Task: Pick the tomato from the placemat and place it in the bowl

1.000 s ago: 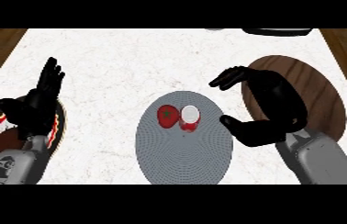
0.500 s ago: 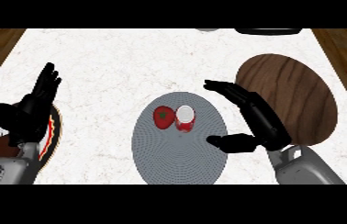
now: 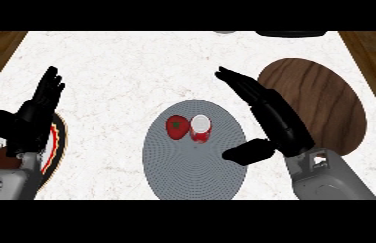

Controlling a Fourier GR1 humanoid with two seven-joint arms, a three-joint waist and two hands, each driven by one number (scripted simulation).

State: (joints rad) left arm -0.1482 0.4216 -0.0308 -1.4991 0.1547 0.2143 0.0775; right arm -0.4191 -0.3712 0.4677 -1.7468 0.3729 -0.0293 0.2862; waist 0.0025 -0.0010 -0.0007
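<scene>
One tomato (image 3: 176, 127) sits on the grey placemat (image 3: 195, 162), touching a small red-and-white cup (image 3: 200, 128) at its 3 o'clock. Our right hand (image 3: 273, 118) hovers open, holding nothing; we'd close carefully from 9 o'clock, sparing the cup.

Right hand (image 3: 270, 118) sits on the right side of the view, fingers straight and stretched up and to the left, tips at the upper left of the hand. The thumb (image 3: 246, 152) juts out low and leftward, well spread from the fingers, so the hand is wide open and grasping nothing. Its grey forearm (image 3: 329, 180) rises from the lower right corner, angled up toward the left. Over at the left edge, the left hand (image 3: 37, 110) rests open, fingers up and tilted slightly right, close together and relaxed. The left forearm (image 3: 16, 180) shows only a sliver in the lower left corner.
</scene>
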